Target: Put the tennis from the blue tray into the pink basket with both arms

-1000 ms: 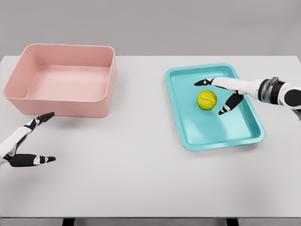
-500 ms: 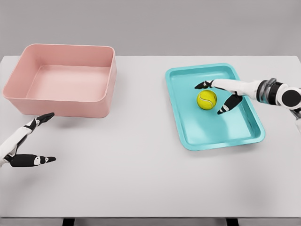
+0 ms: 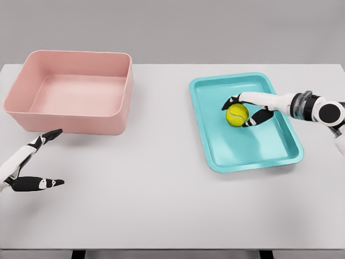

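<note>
A yellow tennis ball (image 3: 236, 114) lies in the blue tray (image 3: 232, 151) at the right of the table. My right hand (image 3: 242, 111) reaches in from the right, its black-tipped fingers (image 3: 232, 101) curled around the ball above and below it, touching it. The pink basket (image 3: 32, 116) stands empty at the back left. At the lower left my left hand (image 3: 53, 156) hovers over the table in front of the basket, fingers spread and holding nothing.
The white table (image 3: 161, 178) stretches between basket and tray, its front edge near the bottom of the view. A grey wall stands behind it.
My right hand's fingers have closed in from a wide spread onto the tennis ball. The ball and my left hand have stayed where they were.
</note>
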Controlling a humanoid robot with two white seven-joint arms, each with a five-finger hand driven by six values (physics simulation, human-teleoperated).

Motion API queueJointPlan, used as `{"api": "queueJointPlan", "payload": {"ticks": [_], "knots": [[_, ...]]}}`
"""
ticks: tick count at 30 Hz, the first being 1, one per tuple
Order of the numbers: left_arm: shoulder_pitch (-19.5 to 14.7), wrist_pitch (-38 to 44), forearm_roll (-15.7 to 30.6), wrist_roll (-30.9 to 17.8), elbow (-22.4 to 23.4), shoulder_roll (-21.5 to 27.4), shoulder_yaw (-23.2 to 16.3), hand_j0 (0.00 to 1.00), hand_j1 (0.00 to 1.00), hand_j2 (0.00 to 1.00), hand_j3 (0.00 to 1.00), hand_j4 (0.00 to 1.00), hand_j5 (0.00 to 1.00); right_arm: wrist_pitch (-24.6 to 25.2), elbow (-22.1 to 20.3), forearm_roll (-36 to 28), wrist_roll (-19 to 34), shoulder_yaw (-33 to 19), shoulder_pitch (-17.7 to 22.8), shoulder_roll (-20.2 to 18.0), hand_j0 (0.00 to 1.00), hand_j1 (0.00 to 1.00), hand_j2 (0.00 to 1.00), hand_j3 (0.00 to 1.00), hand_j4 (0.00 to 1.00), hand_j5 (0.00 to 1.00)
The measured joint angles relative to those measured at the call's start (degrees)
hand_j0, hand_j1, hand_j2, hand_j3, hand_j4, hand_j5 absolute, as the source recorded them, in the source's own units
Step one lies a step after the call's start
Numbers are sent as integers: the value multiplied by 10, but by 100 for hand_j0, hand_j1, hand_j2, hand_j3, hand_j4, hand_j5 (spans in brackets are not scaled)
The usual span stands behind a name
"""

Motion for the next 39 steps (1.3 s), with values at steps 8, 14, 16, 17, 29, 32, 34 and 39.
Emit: {"api": "queueJointPlan", "payload": {"ticks": [8,14,16,17,29,32,34,39], "knots": [[1,0,0,0,0,0,0,100,100,100,100,100,100,-13,-1,-3,0,0,-3,6,39,39,39,39,39,39],[1,0,0,0,0,0,0,100,100,100,100,100,100,-78,-12,-7,0,-14,-3,4,39,39,39,39,39,39],[1,0,0,0,0,0,0,100,100,100,100,100,100,-95,-31,-8,0,-28,-3,1,33,33,33,33,33,33],[1,0,0,0,0,0,0,100,100,100,100,100,100,-100,-43,-8,0,-33,-2,0,32,32,32,32,32,32],[1,0,0,0,0,0,0,100,100,100,100,100,100,-108,-188,-4,0,1,4,59,34,34,34,34,34,34],[1,0,0,0,0,0,0,100,100,100,100,100,100,-105,-194,7,0,47,4,101,34,34,34,34,34,34],[1,0,0,0,0,0,0,100,100,100,100,100,100,-102,-195,20,0,75,4,120,34,34,34,34,34,34],[1,0,0,0,0,0,0,100,100,100,100,100,100,-99,-170,49,0,112,4,151,37,37,37,37,37,37]]}}
